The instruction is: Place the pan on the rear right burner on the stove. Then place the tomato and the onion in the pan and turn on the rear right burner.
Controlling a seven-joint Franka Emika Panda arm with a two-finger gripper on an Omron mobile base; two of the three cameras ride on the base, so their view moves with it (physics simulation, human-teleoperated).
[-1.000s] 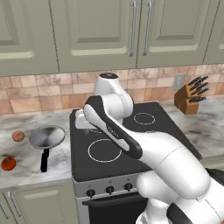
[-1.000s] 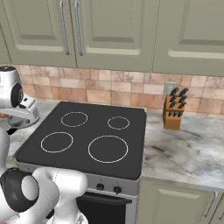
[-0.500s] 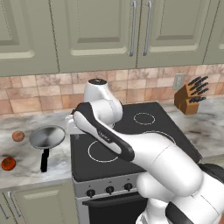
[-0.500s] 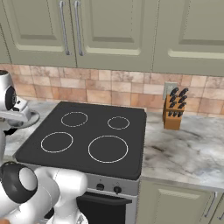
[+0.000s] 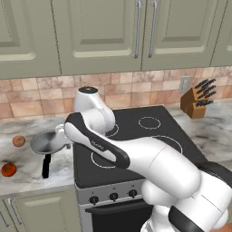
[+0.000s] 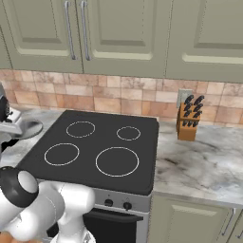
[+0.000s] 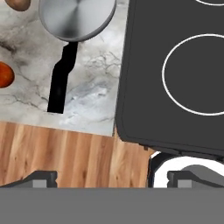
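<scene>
Left of the stove (image 5: 136, 136), on the counter (image 5: 27, 174): pan (image 5: 46, 141), onion (image 5: 18, 141), tomato (image 5: 8, 169) waiting.
Claw (image 7: 111, 177) open and empty above them; pan handle (image 7: 61, 78) points toward the counter's front edge, free to grasp.

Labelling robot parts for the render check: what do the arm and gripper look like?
The arm is glossy white, with rounded, bulbous segments and dark grey to black bands at the joints. No cables visible. The gripper has two small, dark grey, blocky fingertips.
</scene>
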